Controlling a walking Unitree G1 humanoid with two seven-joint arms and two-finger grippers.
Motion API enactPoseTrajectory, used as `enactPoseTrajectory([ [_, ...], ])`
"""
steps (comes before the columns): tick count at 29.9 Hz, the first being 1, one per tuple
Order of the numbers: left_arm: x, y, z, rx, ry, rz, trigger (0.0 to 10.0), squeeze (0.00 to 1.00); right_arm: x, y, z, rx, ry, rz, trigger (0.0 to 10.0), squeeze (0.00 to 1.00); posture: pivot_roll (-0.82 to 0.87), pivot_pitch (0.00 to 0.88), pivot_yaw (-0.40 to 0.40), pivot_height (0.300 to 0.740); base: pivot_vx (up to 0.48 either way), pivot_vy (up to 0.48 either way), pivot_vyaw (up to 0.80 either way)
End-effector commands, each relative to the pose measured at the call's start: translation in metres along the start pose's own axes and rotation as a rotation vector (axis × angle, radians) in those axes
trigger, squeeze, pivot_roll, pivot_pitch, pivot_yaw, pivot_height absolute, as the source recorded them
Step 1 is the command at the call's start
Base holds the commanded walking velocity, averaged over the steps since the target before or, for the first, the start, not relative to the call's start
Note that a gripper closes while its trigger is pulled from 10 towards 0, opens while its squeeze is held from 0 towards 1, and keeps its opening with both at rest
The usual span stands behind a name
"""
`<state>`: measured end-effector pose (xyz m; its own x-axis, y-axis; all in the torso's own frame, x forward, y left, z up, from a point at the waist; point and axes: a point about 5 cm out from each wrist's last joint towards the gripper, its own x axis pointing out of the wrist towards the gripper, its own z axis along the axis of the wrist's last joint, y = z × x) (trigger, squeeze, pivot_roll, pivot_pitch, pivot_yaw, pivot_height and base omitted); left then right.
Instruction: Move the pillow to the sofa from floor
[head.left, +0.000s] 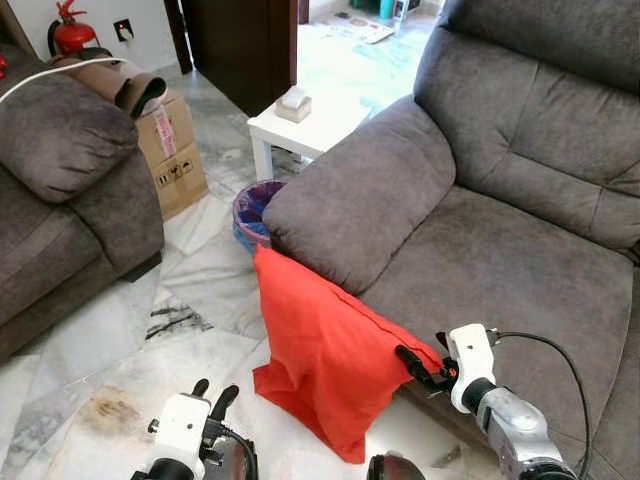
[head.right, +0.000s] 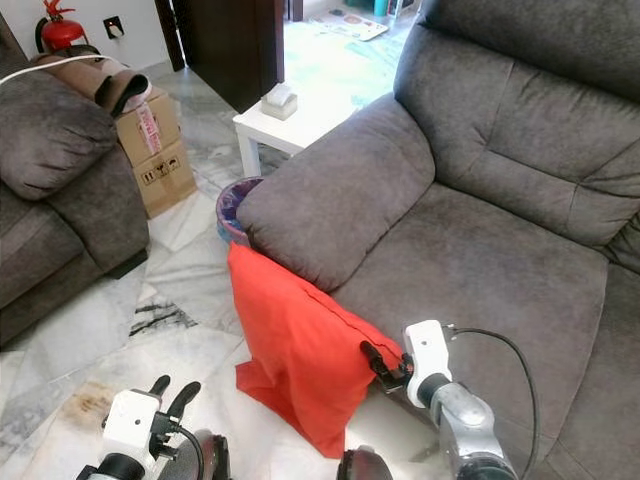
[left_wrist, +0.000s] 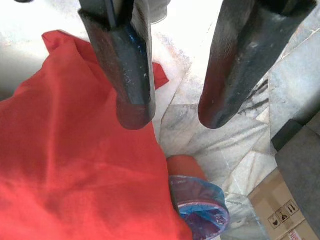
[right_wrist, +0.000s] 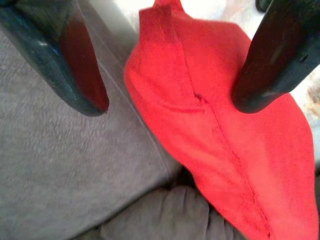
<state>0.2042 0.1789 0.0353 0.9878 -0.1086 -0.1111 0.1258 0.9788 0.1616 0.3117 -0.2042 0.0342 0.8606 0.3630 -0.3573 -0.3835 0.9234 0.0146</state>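
Note:
A red pillow (head.left: 320, 345) stands on edge on the marble floor, leaning against the front of the grey sofa (head.left: 520, 250) below its armrest. My right gripper (head.left: 418, 366) is open at the pillow's upper right corner, over the sofa seat's front edge; its two black fingers (right_wrist: 80, 70) straddle the pillow's seam (right_wrist: 220, 130) without closing on it. Low at the front left, my left gripper (head.left: 212, 396) is open too, fingers pointing up, a short way left of the pillow's lower corner (left_wrist: 65, 150).
A blue-lined waste bin (head.left: 252, 212) stands behind the pillow beside the armrest. A small white table (head.left: 300, 128) with a tissue box is further back. Another grey sofa (head.left: 60, 190) and a cardboard box (head.left: 175, 150) are at the left. Bare marble floor (head.left: 130, 340) lies between.

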Motion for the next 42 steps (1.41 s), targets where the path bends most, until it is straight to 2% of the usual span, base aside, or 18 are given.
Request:
enactPoseTrajectory([
  [1, -0.003, -0.002, -0.001, -0.004, 0.013, -0.009, 10.0, 0.00, -0.003, -0.001, -0.006, -0.001, 0.042, 0.018, 10.0, 0.00, 0.08, 0.237, -0.050, 0.636, 0.000, 0.000, 0.00],
  [5, -0.004, -0.003, -0.001, -0.003, 0.013, -0.011, 10.0, 0.00, -0.003, 0.000, -0.007, 0.010, 0.045, 0.034, 10.0, 0.00, 0.08, 0.240, -0.053, 0.636, 0.000, 0.000, 0.00],
  [8, -0.008, -0.007, -0.001, -0.009, 0.024, -0.023, 10.0, 0.00, 0.000, 0.007, -0.007, 0.073, 0.026, 0.080, 10.0, 0.00, 0.08, 0.247, -0.057, 0.636, 0.000, 0.000, 0.00],
  [13, -0.010, -0.009, 0.000, -0.012, 0.026, -0.020, 10.0, 0.00, 0.003, 0.011, -0.007, 0.105, 0.021, 0.087, 10.0, 0.00, 0.10, 0.256, -0.062, 0.636, 0.000, 0.000, 0.00],
  [15, -0.012, -0.010, 0.001, -0.014, 0.026, -0.021, 10.0, 0.00, 0.005, 0.014, -0.008, 0.166, 0.002, 0.079, 10.0, 0.00, 0.11, 0.262, -0.064, 0.636, 0.000, 0.000, 0.00],
  [17, -0.014, -0.010, 0.001, -0.013, 0.028, -0.023, 10.0, 0.00, 0.005, 0.015, -0.008, 0.188, -0.003, 0.074, 10.0, 0.00, 0.11, 0.262, -0.064, 0.636, 0.000, 0.000, 0.00],
  [19, -0.018, -0.011, 0.000, -0.010, 0.036, -0.031, 10.0, 0.00, 0.008, 0.020, -0.009, 0.265, -0.023, 0.056, 10.0, 0.00, 0.13, 0.273, -0.062, 0.636, 0.000, 0.000, 0.00],
  [25, -0.026, -0.009, 0.001, -0.001, 0.047, -0.021, 10.0, 0.00, 0.012, 0.031, -0.013, 0.256, 0.000, 0.076, 10.0, 0.00, 0.15, 0.287, -0.062, 0.636, 0.000, 0.000, 0.00],
  [35, -0.035, -0.004, 0.003, 0.016, 0.060, -0.001, 10.0, 0.00, 0.017, 0.044, -0.014, 0.320, -0.002, 0.088, 10.0, 0.00, 0.21, 0.306, -0.075, 0.636, 0.000, 0.000, 0.00],
  [36, -0.036, -0.003, 0.003, 0.020, 0.061, 0.005, 10.0, 0.00, 0.019, 0.045, -0.013, 0.335, -0.012, 0.080, 5.6, 0.00, 0.22, 0.308, -0.078, 0.636, 0.000, 0.000, 0.00],
  [37, -0.037, -0.002, 0.004, 0.022, 0.062, 0.008, 10.0, 0.00, 0.020, 0.046, -0.012, 0.342, -0.018, 0.072, 0.0, 0.00, 0.22, 0.307, -0.078, 0.636, 0.000, 0.000, 0.00],
  [42, -0.038, -0.001, 0.005, 0.024, 0.064, 0.020, 10.0, 0.00, 0.023, 0.048, -0.007, 0.369, -0.045, 0.071, 0.0, 0.00, 0.23, 0.303, -0.079, 0.636, 0.000, 0.000, 0.00],
])
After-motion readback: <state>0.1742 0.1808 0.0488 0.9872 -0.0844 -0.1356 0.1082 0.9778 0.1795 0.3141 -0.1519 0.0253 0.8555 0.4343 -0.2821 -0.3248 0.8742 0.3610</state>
